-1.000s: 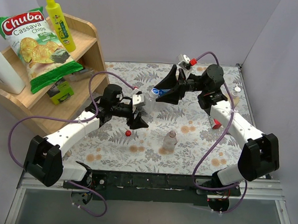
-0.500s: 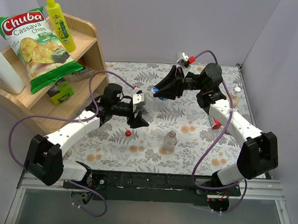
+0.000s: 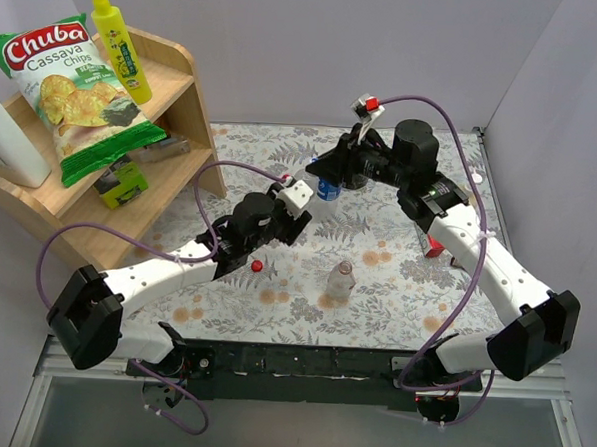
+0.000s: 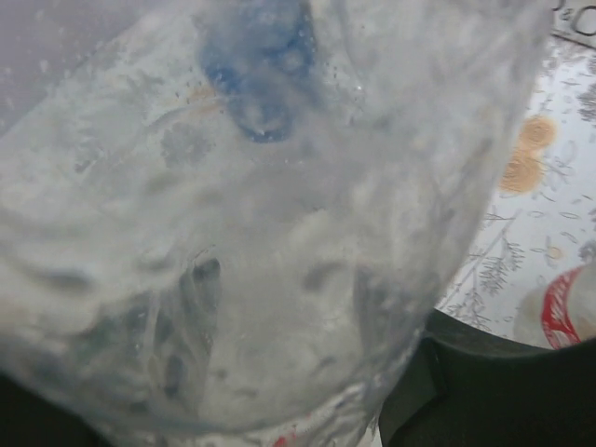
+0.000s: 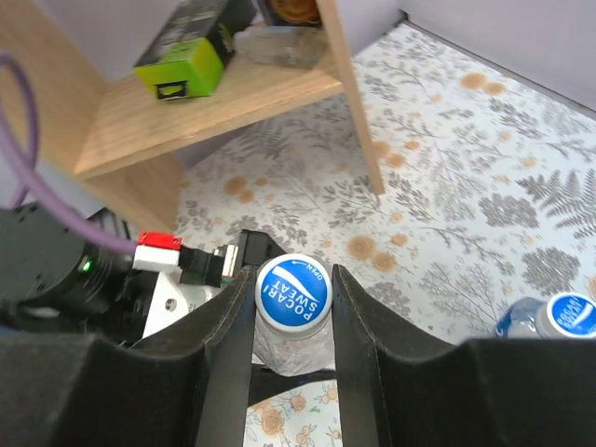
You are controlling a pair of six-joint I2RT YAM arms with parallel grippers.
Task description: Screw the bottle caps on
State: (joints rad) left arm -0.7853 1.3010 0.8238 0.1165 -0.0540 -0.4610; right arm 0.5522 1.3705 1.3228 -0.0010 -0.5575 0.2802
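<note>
A clear bottle (image 3: 327, 190) is held up over mid-table between both grippers. My right gripper (image 5: 294, 296) is shut on its blue "Pocari Sweat" cap (image 5: 294, 290), which sits on the bottle neck. My left gripper (image 3: 302, 201) is shut on the bottle's body, which fills the left wrist view (image 4: 233, 233). A loose red cap (image 3: 257, 265) lies on the mat in front of the left arm. An open clear bottle (image 3: 341, 281) stands near the front middle. Another bottle with a blue cap (image 5: 570, 314) stands beside the held one.
A wooden shelf (image 3: 191, 73) at the left holds a chips bag (image 3: 70, 86), a yellow squeeze bottle (image 3: 118, 39) and a green box (image 3: 123, 184). A small red object (image 3: 433, 247) lies under the right arm. Walls close in at the back and right.
My left gripper has moved toward the back of the table, still closed on the bottle body. My right gripper, open before, has shut on the blue cap.
</note>
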